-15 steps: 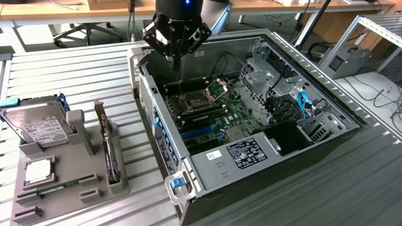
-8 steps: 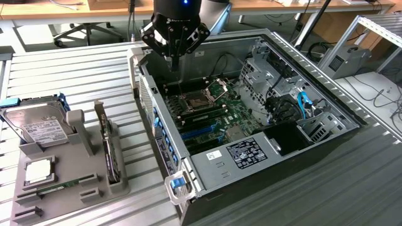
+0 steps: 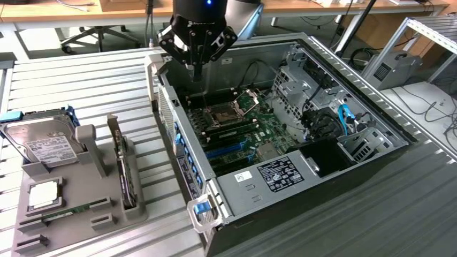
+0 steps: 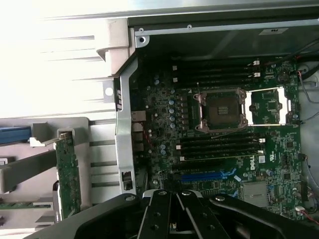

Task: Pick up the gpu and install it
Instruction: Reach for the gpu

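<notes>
The gpu (image 3: 126, 168) stands on edge in a slot of the grey holder (image 3: 85, 182) on the exterior view's left, its silver bracket upward. In the wrist view the gpu (image 4: 68, 174) appears as a narrow green board. My gripper (image 3: 197, 72) hangs above the far left corner of the open computer case (image 3: 214, 184), well away from the gpu. Its fingers (image 4: 162, 216) are shut together with nothing between them. Below lies the motherboard (image 4: 164, 124) with its blue card slots (image 4: 199, 177).
A silver hard drive (image 3: 44, 143), a processor chip (image 3: 43, 195) and a memory stick (image 3: 66, 214) also sit in the holder. Inside the case are the open CPU socket (image 3: 222, 115), a drive cage (image 3: 300, 80) and blue cables (image 3: 346, 120). Slatted metal table (image 3: 78, 85) surrounds everything.
</notes>
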